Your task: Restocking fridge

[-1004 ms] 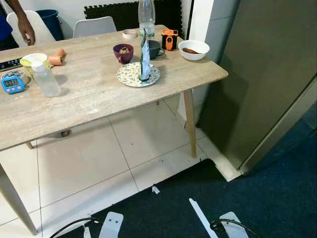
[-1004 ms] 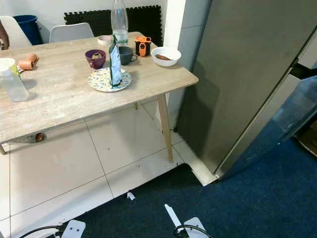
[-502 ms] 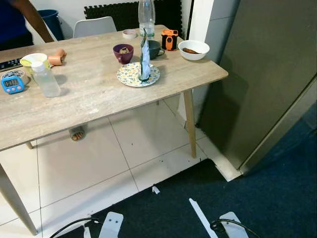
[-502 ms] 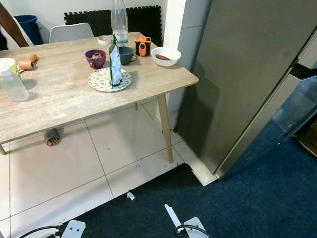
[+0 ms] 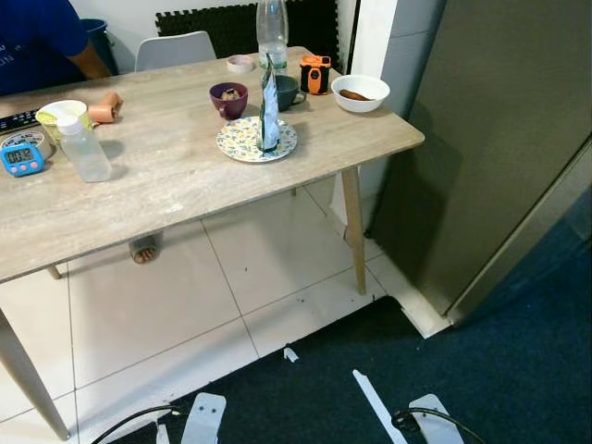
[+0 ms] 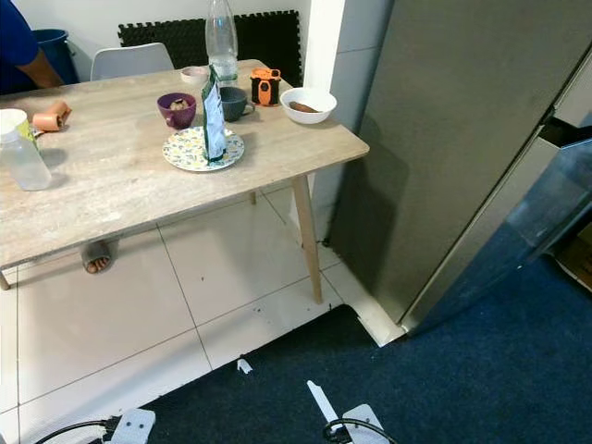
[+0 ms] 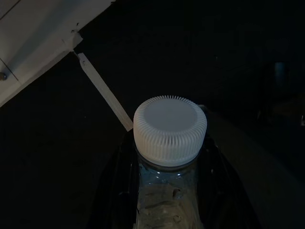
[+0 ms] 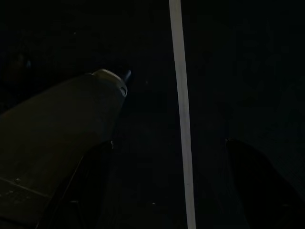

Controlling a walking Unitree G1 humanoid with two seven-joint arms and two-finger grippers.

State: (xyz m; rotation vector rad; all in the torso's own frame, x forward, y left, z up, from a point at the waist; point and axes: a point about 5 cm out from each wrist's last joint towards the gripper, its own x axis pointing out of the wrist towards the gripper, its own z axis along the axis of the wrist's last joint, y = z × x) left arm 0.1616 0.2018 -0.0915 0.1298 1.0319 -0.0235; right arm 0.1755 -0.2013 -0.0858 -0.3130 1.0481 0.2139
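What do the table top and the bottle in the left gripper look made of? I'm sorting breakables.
Table top: pale matte wood or wood-look laminate, grain streaks showing. Bottle: probably clear plastic, with a ribbed white cap.

a blue timer (image 5: 22,158) lies on the wooden table (image 5: 166,185); grey chair (image 5: 176,48) behind.

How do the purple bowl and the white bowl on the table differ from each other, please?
The purple bowl is dark, smaller and deeper; the white bowl is pale, wider and shallower. The purple bowl stands next to the patterned plate, mid-table; the white bowl stands near the table corner closest to the fridge. Both stand upright with something brownish inside.
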